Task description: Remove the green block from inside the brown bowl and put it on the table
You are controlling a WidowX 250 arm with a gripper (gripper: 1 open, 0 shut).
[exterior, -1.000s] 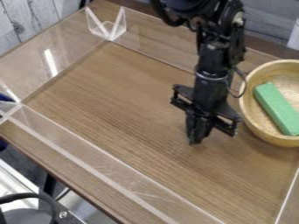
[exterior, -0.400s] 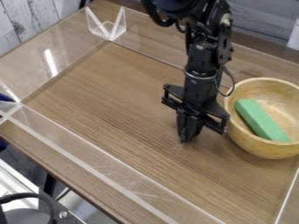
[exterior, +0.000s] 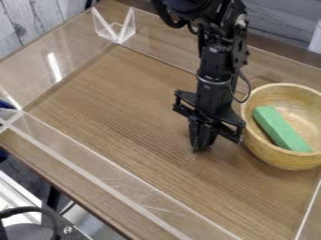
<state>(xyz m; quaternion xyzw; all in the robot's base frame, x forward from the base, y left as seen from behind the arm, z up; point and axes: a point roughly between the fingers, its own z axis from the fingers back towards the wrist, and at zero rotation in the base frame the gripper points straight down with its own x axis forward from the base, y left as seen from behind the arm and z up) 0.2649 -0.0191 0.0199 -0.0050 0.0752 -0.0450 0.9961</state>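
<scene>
Located gripper point(exterior: 207, 142) just past centre of frame, toward 3 o'clock, pointing straight down, tips low over the table point(exterior: 107, 103); cannot tell whether touching the wood. Fingers pressed together, no gap visible, nothing seen hanging from them.

Found green block point(exterior: 281, 127) lying flat inside the brown bowl point(exterior: 286, 87), long axis running roughly 11 to 5 o'clock across the pale inside. Bowl at 3 o'clock of the frame, partly cut by the right edge. Gripper parked at the bowl's 9 o'clock, just outside the rim, apart from the block.

Step in hand, as judged: approach to the pick. No grasp made; block not yet out of the bowl, so the task proper is barely begun.

Next move, as judged:
- lift clear of the rim height
- shift toward 3 o'clock until over the block
- spread the fingers before descending
- line up across the block's short side, then close and raise

Risks: catching the thick rim on the way over and shoving the bowl; pinching the block off-centre against the curved inside. Bare wood from 7 to 10 o'clock of the gripper looks suitable for set-down.
</scene>
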